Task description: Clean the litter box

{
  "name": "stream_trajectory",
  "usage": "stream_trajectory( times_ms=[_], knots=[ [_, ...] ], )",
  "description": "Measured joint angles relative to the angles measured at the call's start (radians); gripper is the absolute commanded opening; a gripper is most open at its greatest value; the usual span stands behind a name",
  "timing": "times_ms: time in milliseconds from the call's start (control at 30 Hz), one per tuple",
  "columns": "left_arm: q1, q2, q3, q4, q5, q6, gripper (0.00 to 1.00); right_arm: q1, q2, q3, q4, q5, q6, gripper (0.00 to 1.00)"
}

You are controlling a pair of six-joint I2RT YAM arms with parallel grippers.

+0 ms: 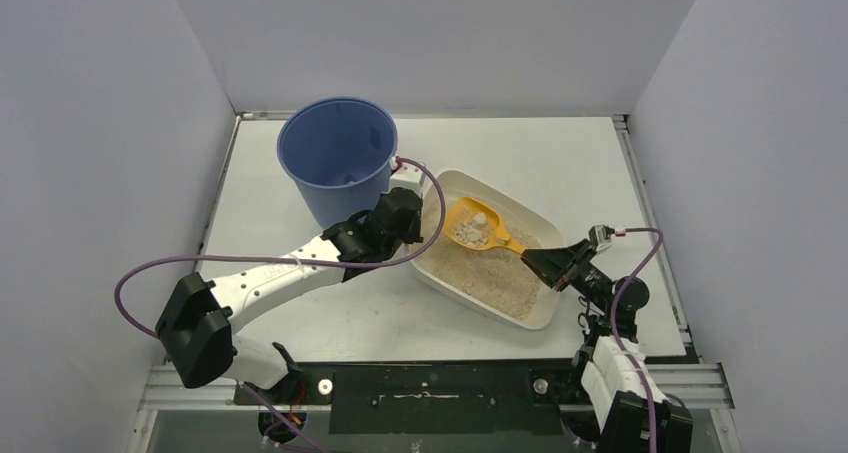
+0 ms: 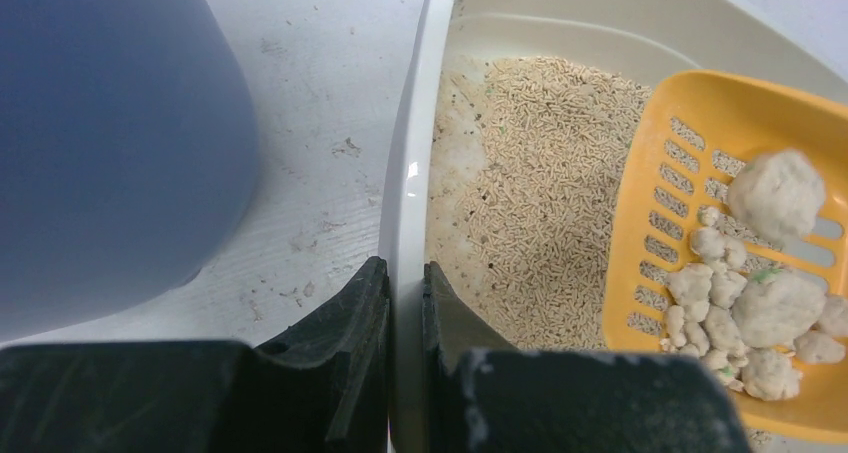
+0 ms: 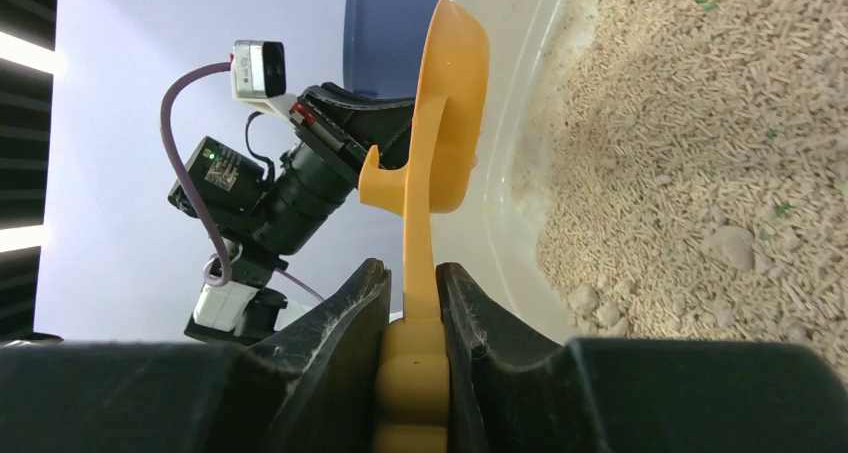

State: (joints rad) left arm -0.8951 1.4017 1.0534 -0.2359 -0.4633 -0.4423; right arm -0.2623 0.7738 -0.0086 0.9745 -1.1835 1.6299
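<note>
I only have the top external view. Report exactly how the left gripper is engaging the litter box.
Observer: The left gripper is shut on the litter box rim, with one finger outside the wall and one inside.
Operator: Now give me the right gripper's hold.
Observer: The right gripper is shut on the handle of the yellow scoop, and the handle runs straight out between its fingers.
Operator: Describe the scoop's load.
Observer: Whitish clumps, two big and many small, lie on its slotted floor.
</note>
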Motion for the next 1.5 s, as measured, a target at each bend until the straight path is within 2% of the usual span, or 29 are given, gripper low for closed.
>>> stream_trajectory(
  times_ms=[100, 200, 300, 400, 933, 1333, 1500],
  knots=[
    [-0.002, 0.007, 0.000, 0.003, 0.004, -0.001, 0.00, 0.010, 0.002, 0.000, 0.019, 0.013, 0.008, 0.00],
    [-0.003, 0.007, 0.000, 0.007, 0.005, -0.002, 0.00, -0.009, -0.005, 0.000, -0.049, -0.001, -0.034, 0.00],
    [-0.004, 0.007, 0.000, 0.007, 0.006, -0.002, 0.00, 0.000, -0.001, 0.000, -0.022, 0.015, -0.015, 0.00],
    [-0.005, 0.007, 0.000, 0.008, 0.006, -0.002, 0.00, -0.015, -0.011, 0.000, -0.085, 0.002, -0.055, 0.00],
    [-0.007, 0.079, -0.001, 0.016, 0.026, -0.029, 0.00, -0.012, -0.012, 0.000, -0.057, 0.013, -0.043, 0.00],
    [-0.008, 0.134, -0.051, 0.069, 0.033, -0.052, 0.00, -0.014, -0.009, 0.000, -0.264, 0.018, -0.204, 0.00],
    [-0.008, 0.163, -0.064, 0.092, 0.037, -0.057, 0.10, -0.014, -0.003, 0.000, -0.321, 0.024, -0.251, 0.00]
  ],
)
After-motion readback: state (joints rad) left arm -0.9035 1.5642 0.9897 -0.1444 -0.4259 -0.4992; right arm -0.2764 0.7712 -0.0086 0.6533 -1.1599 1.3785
